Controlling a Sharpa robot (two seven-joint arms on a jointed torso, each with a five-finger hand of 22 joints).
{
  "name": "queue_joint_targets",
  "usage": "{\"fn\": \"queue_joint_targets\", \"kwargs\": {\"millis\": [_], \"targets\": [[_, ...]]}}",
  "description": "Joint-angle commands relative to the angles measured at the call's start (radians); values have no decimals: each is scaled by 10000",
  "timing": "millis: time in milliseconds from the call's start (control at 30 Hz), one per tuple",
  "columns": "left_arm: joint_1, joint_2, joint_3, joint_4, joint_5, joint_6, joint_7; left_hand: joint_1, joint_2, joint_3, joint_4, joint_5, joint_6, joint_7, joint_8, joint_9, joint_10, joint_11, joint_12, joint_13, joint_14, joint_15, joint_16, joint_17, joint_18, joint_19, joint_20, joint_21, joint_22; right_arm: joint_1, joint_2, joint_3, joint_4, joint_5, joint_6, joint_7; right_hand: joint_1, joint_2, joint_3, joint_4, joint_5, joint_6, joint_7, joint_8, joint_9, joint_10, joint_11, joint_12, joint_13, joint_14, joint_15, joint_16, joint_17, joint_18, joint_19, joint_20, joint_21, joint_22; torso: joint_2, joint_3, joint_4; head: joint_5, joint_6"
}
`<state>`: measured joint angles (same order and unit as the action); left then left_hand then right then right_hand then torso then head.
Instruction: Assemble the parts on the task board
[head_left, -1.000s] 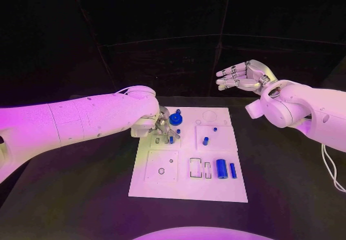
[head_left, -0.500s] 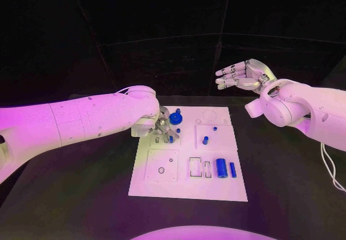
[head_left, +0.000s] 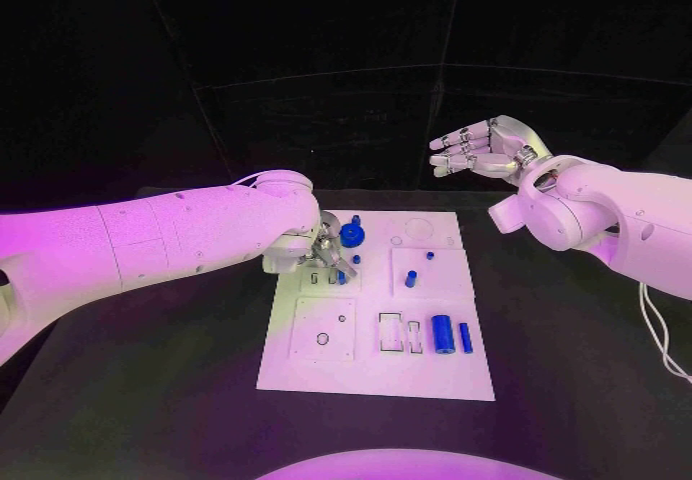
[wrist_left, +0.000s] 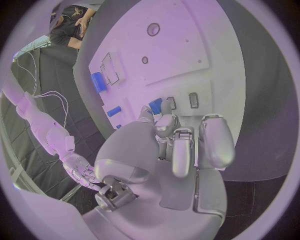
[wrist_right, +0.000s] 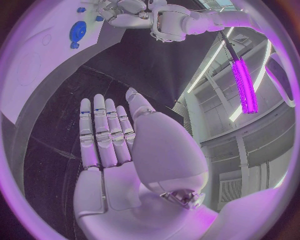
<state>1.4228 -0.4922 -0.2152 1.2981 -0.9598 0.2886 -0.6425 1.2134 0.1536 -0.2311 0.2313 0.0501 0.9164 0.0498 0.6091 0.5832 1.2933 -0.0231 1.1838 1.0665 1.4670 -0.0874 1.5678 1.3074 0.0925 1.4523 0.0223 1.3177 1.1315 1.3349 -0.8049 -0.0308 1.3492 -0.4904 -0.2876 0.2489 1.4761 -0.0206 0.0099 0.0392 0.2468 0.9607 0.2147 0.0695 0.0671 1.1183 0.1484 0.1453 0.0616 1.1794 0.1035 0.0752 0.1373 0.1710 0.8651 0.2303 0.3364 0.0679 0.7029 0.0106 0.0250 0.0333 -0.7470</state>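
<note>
- The left hand (head_left: 320, 262) is down on the far left part of the task board (head_left: 378, 375), fingers bunched and pointing at the plate. In its own wrist view the fingertips (wrist_left: 164, 122) sit right at a small blue part (wrist_left: 155, 105) beside two little slots. Whether they actually pinch it I cannot tell from here.
- The blue gear (head_left: 352, 236) stands just beyond that hand, on the far side of its fingers, nearly touching.
- The blue cylinder (head_left: 443, 334) and the slim blue pin (head_left: 466, 337) lie side by side on the near right of the board, long axes running away from the robot, well apart from the left hand.
- The right hand (head_left: 483, 150) hangs high beyond the far right corner of the board, fingers loosely apart, holding nothing, nowhere near the counter (head_left: 173, 400).
- My read: the left hand is by far the nearer to the work, and the next move turns on the small part directly under its fingertips, with the slots just beside it.
</note>
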Motion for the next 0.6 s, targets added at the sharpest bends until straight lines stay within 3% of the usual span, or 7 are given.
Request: {"fn": "queue_joint_targets", "kwargs": {"millis": [33,300,600], "targets": [[8,-19,0,35,76,-142,121,205,79,107,-113,2,-86,-11,66,20,-59,6,-41,-20,1038,20,30,2634,-107,-65,-6,9,8,28,25,7,-18,44,109,58,-122,-16,68,-16,23,-23,27,-21,-6,-17,29,-42,-7,19,62,-39,-13,129,71,14,-40,-13,2,-2,0,-3,-18],[8,-70,0,93,341,-339,222,1172,363,929,-840,8,-217,-87,-15,45,-145,-64,-156,-144,1038,-34,30,2634,-99,-78,-41,-5,11,27,66,7,-71,44,146,47,-131,-15,72,-19,32,-25,28,-19,-5,-17,30,-42,-6,20,60,-43,-20,129,72,17,-54,-16,3,0,3,-5,-50],[6,-276,1,285,511,-619,333,2137,265,2223,-1726,37,-398,-119,-281,-59,-421,-112,-572,-524,1038,-90,30,2634,-90,-101,-108,-48,-20,27,102,7,-144,43,189,37,-140,-10,79,-21,46,-28,28,-18,-5,-17,30,-42,-6,21,59,-48,-27,130,72,19,-69,-19,-2,-1,11,-12,-78]]}}
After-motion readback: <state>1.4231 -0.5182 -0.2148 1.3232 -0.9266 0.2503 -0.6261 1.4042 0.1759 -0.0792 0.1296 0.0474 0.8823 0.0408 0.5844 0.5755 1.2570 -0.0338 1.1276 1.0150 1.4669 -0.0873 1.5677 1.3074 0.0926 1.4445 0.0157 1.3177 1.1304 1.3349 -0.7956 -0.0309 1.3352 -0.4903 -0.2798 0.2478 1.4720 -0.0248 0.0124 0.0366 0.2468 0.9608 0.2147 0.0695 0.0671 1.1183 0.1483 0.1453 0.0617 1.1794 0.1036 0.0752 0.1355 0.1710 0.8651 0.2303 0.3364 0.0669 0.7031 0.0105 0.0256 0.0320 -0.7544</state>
